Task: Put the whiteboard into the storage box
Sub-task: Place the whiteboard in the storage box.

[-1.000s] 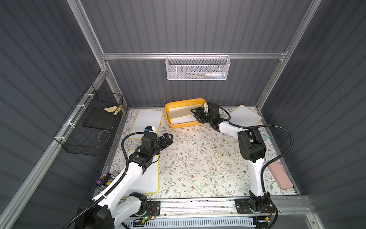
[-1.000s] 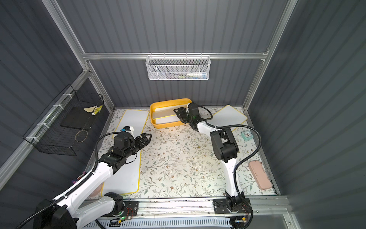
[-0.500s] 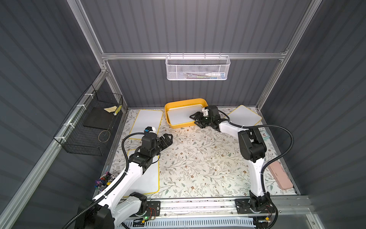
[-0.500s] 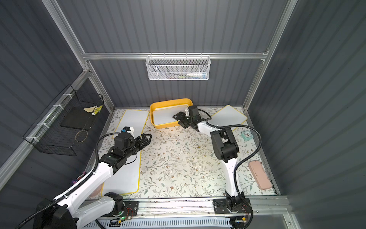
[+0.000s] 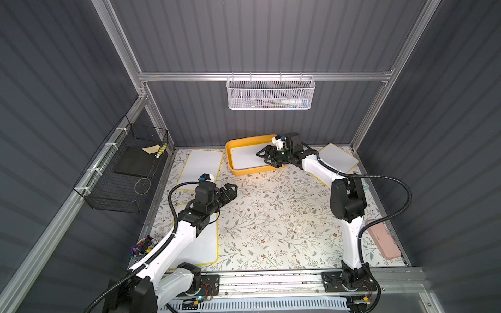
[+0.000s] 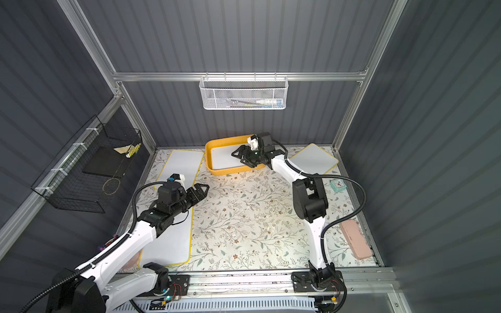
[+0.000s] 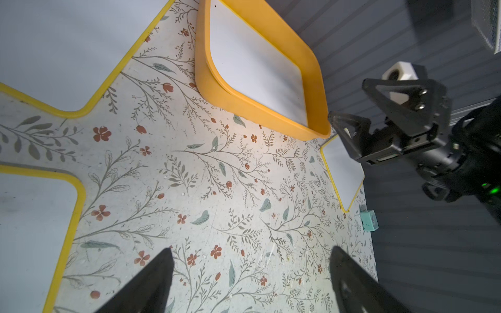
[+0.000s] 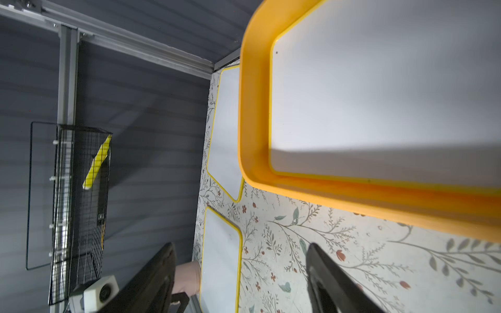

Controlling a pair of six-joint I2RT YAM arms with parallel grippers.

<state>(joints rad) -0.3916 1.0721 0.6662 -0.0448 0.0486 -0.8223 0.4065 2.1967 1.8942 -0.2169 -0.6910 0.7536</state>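
The storage box [image 5: 230, 160] [image 6: 209, 160], a shallow yellow-orange tub, stands at the far middle of the floral mat. A whiteboard [image 5: 244, 158] [image 8: 379, 94] lies flat inside it. My right gripper [image 5: 264, 158] [image 8: 241, 245] hovers over the box's right end, open and holding nothing. My left gripper [image 5: 230, 189] [image 7: 250, 252] hangs open over the mat to the near left of the box, also holding nothing. The left wrist view shows the box [image 7: 202, 70], its board [image 7: 254, 70] and the right gripper [image 7: 348, 99] beyond it.
Three more yellow-edged whiteboards lie on the mat: far left [image 5: 202, 165], near left under my left arm [image 5: 203, 244], far right [image 5: 339, 160]. A black wire basket [image 5: 124, 173] hangs on the left wall and a white mesh basket [image 5: 271, 94] on the back. Along the right edge sit a pink case [image 5: 383, 238] and a teal clock [image 6: 337, 185].
My right gripper has opened wider and let go of the whiteboard, which went from tilted to lying flat in the box. The left arm has not moved.
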